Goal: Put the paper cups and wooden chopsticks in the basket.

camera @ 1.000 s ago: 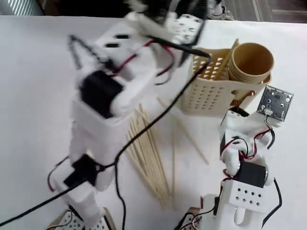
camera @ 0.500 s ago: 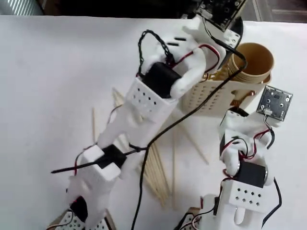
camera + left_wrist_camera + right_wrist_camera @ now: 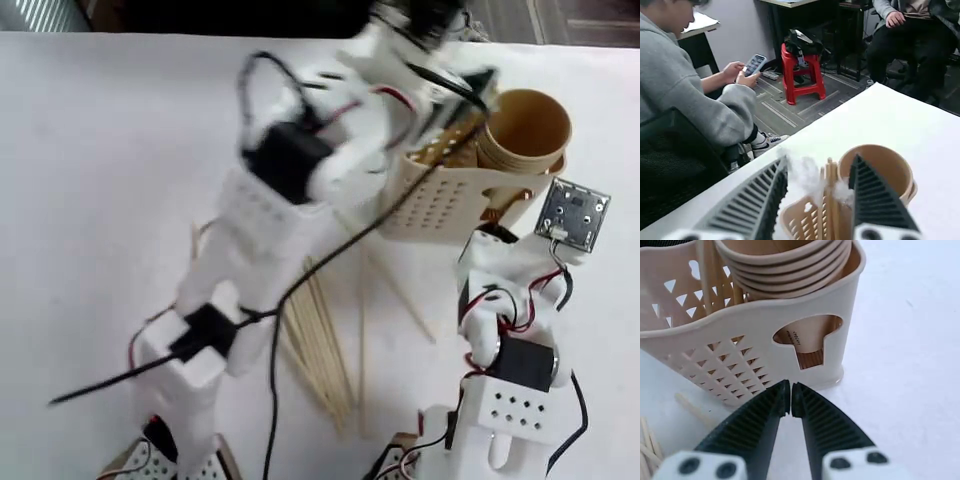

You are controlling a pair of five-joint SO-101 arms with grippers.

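high view shows my left arm stretched out across the white table [image 3: 80, 150] to the beige perforated plastic basket [image 3: 440, 200] on the far side. in the left wrist view my left claw [image 3: 820, 160] hangs just above the basket's rim with its jaws spread wide. a pale blur sits between them, and i can't make out anything gripped. below that gap a few thin wooden chopsticks [image 3: 830, 200] stand upright in the basket, beside the nested stack of tan paper cups [image 3: 875, 165] in the other end.

my right claw [image 3: 790, 385] is pinched closed on nothing. it sits low at the table just off the basket's near wall, pointing at the handle cut-out.

what matters for the next move is the loose pile of chopsticks [image 3: 320, 340] on the table. it lies well back from my left claw, toward the arm bases and partly under my left arm. the sticks' long axis runs roughly from the basket back toward me, with a couple of strays fanned off beside them. i judge the left arm the better placed. it would have to fold back and come down with its jaws across the sticks, not along them.
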